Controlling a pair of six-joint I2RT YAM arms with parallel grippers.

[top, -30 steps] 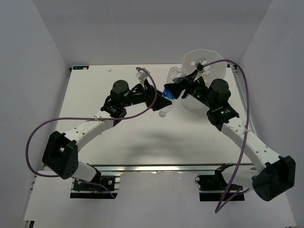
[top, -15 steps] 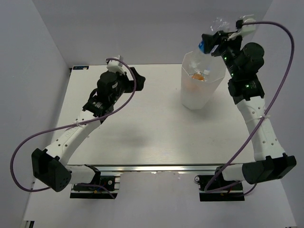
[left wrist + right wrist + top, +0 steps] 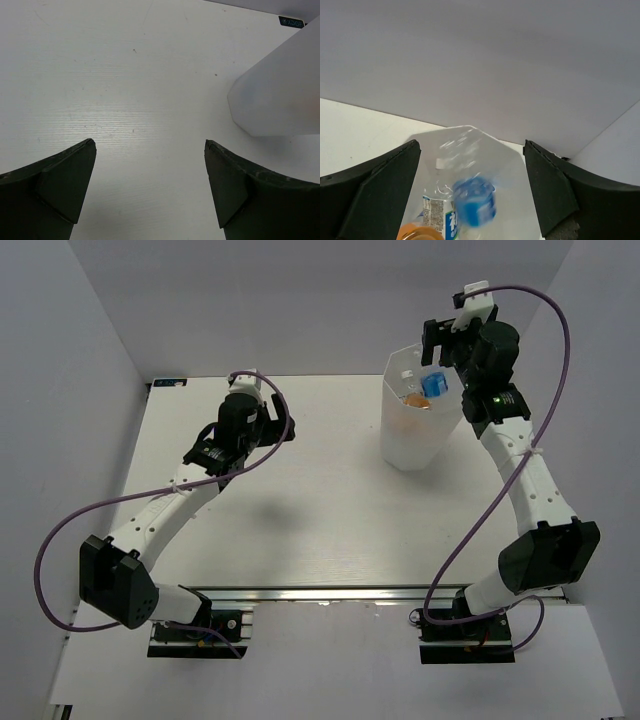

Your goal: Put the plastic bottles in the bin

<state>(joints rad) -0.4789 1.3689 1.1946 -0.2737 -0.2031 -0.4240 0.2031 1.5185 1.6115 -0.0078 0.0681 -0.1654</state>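
**Q:** Right wrist view. How do the right jaws stand?

**A:** Spread wide, gripping nothing; only open air lies between the two dark fingers point(image 3: 375, 190). Below that gap is a blue-labelled bottle point(image 3: 475, 202), blurred, inside the mouth of the bin point(image 3: 507, 162).

**Q:** What else is visible in the bin?

**A:** Left of the blue-labelled bottle is a bottle with a white printed label point(image 3: 434, 212). An orange bottle point(image 3: 420, 232) is cut off by the lower edge of the view. Whether the blue-labelled bottle touches either of them cannot be told. In the top view it lies within the outline of the rim, toward the far right, with the orange bottle just left of it.

**Q:** And the left jaws?

**A:** Also spread wide and empty, over a bare stretch of the table point(image 3: 150, 75). The bin's lower wall shows at the right of the left wrist view, apart from both fingers.

**Q:** Overall layout, top view?

**A:** The bin stands upright on the far right part of the table, widening toward its rim. The right arm point(image 3: 530, 480) rises from the near right edge and carries its jaws above the bin's far rim. The left arm point(image 3: 160, 515) stretches from the near left edge to the far left part of the table, well apart from the bin.
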